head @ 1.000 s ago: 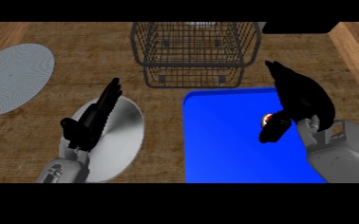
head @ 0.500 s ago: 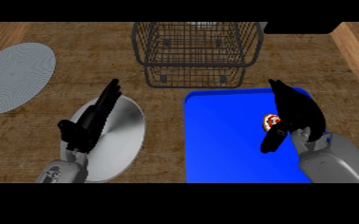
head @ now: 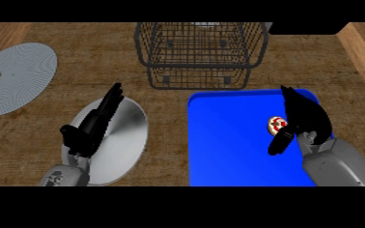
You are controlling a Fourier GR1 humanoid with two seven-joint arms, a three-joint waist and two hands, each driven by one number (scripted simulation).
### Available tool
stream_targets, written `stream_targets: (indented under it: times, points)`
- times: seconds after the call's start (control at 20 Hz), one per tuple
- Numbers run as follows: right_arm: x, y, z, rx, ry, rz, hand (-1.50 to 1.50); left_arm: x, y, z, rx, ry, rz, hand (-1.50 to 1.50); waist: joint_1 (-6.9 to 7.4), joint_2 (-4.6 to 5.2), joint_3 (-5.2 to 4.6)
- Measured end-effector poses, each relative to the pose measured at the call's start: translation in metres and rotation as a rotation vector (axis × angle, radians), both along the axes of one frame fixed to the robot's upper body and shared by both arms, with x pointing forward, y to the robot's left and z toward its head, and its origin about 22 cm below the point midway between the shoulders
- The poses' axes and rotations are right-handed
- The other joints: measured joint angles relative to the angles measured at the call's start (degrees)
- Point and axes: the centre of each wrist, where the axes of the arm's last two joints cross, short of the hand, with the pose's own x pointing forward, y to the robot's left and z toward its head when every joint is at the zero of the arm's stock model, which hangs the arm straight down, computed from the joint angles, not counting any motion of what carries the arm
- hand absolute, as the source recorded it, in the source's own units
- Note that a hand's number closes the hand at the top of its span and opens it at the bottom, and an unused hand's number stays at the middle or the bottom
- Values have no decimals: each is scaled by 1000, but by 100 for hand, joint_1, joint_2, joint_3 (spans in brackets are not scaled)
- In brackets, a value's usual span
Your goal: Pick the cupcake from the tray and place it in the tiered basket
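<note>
The cupcake [head: 276, 124], small with a red and white top, sits on the right part of the blue tray [head: 228, 145]. My right hand [head: 308, 118] hovers over the tray's right edge, immediately right of the cupcake. Its fingers are straight and point away from me, and the thumb [head: 279, 143] hangs just below the cupcake. It is open and does not hold the cupcake. The wire tiered basket [head: 200, 53] stands behind the tray at top centre. My left hand [head: 92, 125] rests open over a silver plate at the lower left.
A silver plate [head: 125, 142] lies left of the tray. At the far left lies a larger grey plate [head: 21, 75]. A dark object [head: 303, 27] sits at the top right, and a wooden strip [head: 354, 43] runs along the right edge.
My right hand has sunk slightly and drawn in beside the cupcake, its forearm swinging further into view. The left hand and the cupcake have stayed put.
</note>
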Motion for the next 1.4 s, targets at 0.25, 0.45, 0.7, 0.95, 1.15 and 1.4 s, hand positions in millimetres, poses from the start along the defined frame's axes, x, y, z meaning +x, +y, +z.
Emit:
stream_targets:
  times: [0.25,0.45,0.7,0.95,1.15,1.4]
  points:
    - [-4,-10,-15,-6,20,-30,-150,6,-4,2,1,-4,1,0,-7,2,2]
    - [-6,-14,-31,-8,41,-49,-150,0,3,2,0,-4,-1,0,3,2,4]
    - [-3,-16,-36,1,41,-64,-150,3,1,0,-6,-1,0,0,3,3,4]
    - [3,-10,-43,44,-21,-39,150,5,0,-1,-2,-5,-5,0,6,6,5]
    - [7,-10,-44,50,-89,-11,150,6,0,-3,0,-7,1,0,4,5,4]
    - [7,-7,-54,46,-128,9,150,9,-4,5,-3,-4,-2,0,5,-1,-1]
